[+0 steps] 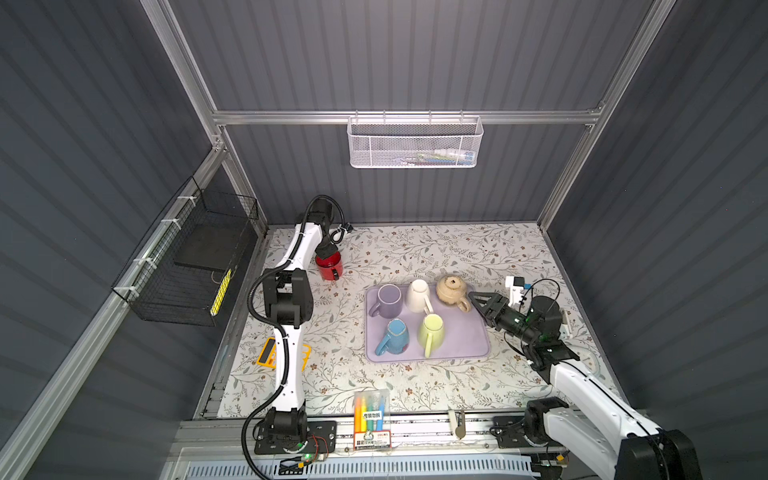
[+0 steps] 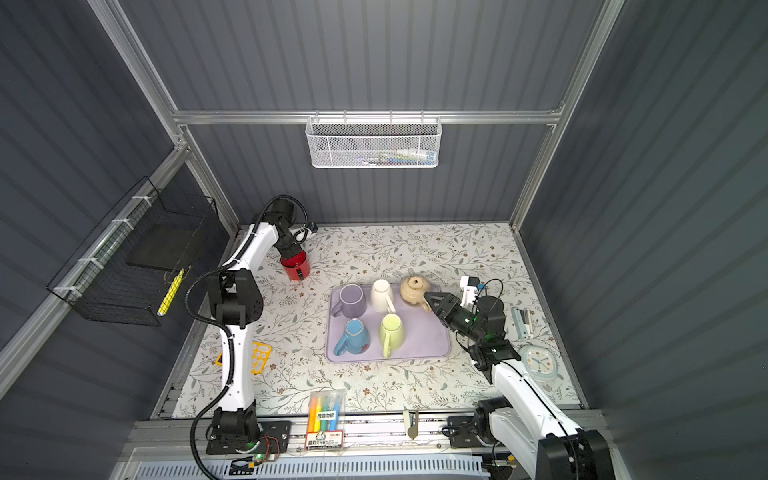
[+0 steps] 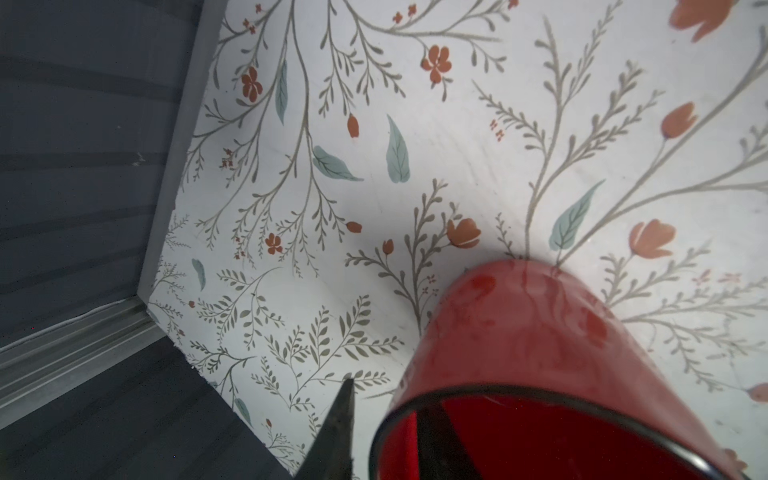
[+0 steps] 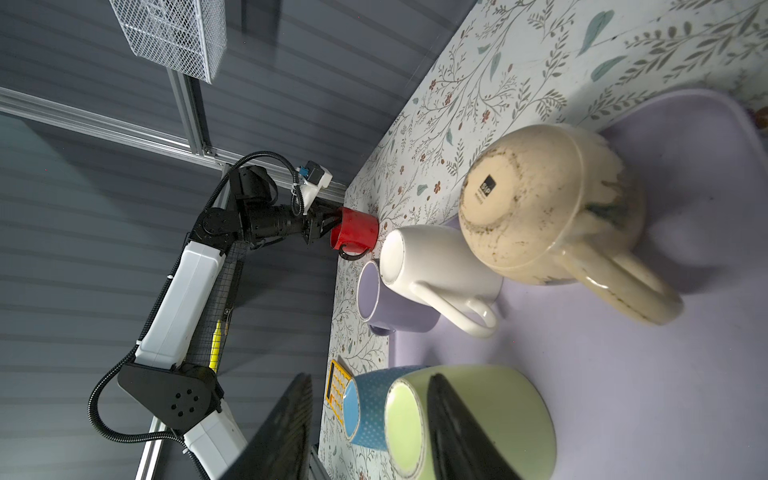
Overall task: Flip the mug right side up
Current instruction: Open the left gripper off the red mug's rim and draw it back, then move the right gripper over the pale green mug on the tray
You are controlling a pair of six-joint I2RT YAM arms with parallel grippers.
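Straddling red mug (image 3: pixel 519 332) at its rim, left tool (image 3: pixel 384 395) hangs loose.

The left arm (image 1: pixel 286 365) reaches far back with left fingers (image 3: pixel 338 419) pointing down, slightly parted; the right fingers (image 4: pixel 282 432) spread, aimed leftward.

Lighting: overhead, even; tabletop (image 1: pixel 415 249) bright, walls (image 1: pixel 83 124) dim. Shadows: soft, short. Glare: front rail (image 1: pixel 415 432). Left wrist view: red mug (image 3: pixel 540 353) close, blurred. Both top views: edges bowed.

Red mug (image 3: pixel 519 353), mouth partly beyond the left wrist view's edge; white basket (image 1: pixel 395 145) contents indistinct.
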